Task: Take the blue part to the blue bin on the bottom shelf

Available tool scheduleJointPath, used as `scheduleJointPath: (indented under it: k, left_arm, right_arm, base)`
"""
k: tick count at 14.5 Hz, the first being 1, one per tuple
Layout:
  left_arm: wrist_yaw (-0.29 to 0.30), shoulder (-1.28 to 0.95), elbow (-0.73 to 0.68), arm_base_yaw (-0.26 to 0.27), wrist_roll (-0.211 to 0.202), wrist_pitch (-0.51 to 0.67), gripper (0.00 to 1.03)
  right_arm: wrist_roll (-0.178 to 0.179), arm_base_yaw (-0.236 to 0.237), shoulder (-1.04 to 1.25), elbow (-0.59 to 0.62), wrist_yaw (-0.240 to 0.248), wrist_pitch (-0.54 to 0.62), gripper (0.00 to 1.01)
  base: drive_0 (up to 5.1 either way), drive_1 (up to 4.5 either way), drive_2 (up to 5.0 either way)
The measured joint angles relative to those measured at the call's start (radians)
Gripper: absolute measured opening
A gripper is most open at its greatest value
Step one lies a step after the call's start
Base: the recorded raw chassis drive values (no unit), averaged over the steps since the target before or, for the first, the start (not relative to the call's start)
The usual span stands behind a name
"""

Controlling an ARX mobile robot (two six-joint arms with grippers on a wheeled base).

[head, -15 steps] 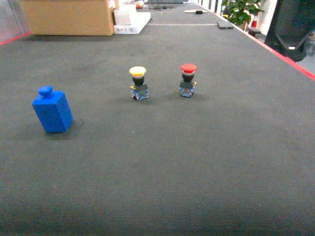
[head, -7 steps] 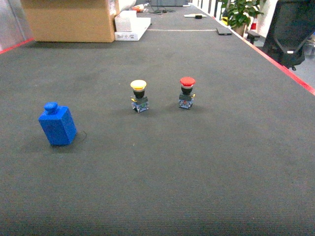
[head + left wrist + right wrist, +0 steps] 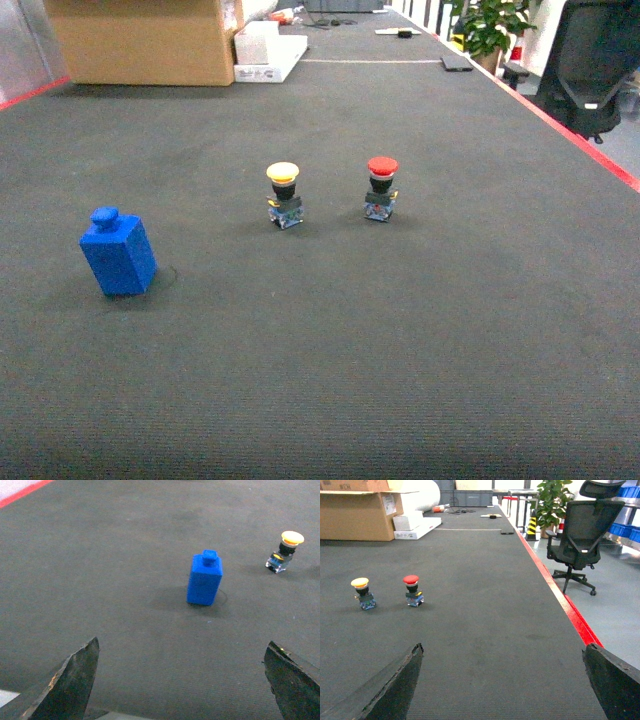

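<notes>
The blue part (image 3: 118, 255), a blue block with a small knob on top, stands upright on the dark mat at the left of the head view. The left wrist view has the blue part (image 3: 205, 578) ahead and a little right of centre, well beyond my left gripper (image 3: 182, 647), which is open and empty. My right gripper (image 3: 502, 647) is open too, over bare mat, with nothing between its fingers. Neither gripper appears in the head view. Blue bins on a shelf show at the top right of the right wrist view.
A yellow push button (image 3: 283, 194) and a red push button (image 3: 381, 187) stand mid-mat. A cardboard box (image 3: 140, 40) and white boxes (image 3: 268, 48) sit at the far end. A red strip (image 3: 570, 615) marks the mat's right edge, with an office chair (image 3: 580, 535) beyond.
The head view has tilted, so everything sits lower in the frame than a second ago. In the last half second almost nothing shifted. The objects themselves have not moved.
</notes>
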State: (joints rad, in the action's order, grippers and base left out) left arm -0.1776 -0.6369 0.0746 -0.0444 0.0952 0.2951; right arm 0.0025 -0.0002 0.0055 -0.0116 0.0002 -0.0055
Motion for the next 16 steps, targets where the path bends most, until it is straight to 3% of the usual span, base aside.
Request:
scheduleJointPath:
  k: [2,3,5,6,15,16]
  left_arm:
    - [0.074,-0.460,0.149,0.010,-0.021,0.325,0.98]
    - [0.107,-0.721,0.288,0.008,-0.021,0.406,0.98]
    - [0.137,-1.080,0.469,-0.001,-0.026,0.370,0.98]
    - [0.141,-1.221,0.637,-0.003,-0.032,0.346,0.98]
    - [0.156,-1.450,0.896,0.009,-0.051,0.245,0.98]
    - [0.156,-1.460,0.913,0.009,-0.058,0.222,0.94]
  right_arm:
    - [0.000,0.000,0.000,0.000,0.000,0.001,0.98]
    - [0.000,0.000,0.000,0.000,0.000,0.000,0.98]
    - [0.000,0.000,0.000,0.000,0.000,0.000,0.98]
    - [0.000,0.000,0.000,0.000,0.000,0.000,0.98]
    - [0.000,0.000,0.000,0.000,0.000,0.000,0.98]
    - [0.000,0.000,0.000,0.000,0.000,0.000,0.98]
  base:
    - [0.0,0.00,0.0]
    - [0.0,0.00,0.0]
    - [0.0,0.00,0.0]
    - [0.0,0.00,0.0]
    - [0.0,0.00,0.0]
    - [0.0,0.00,0.0]
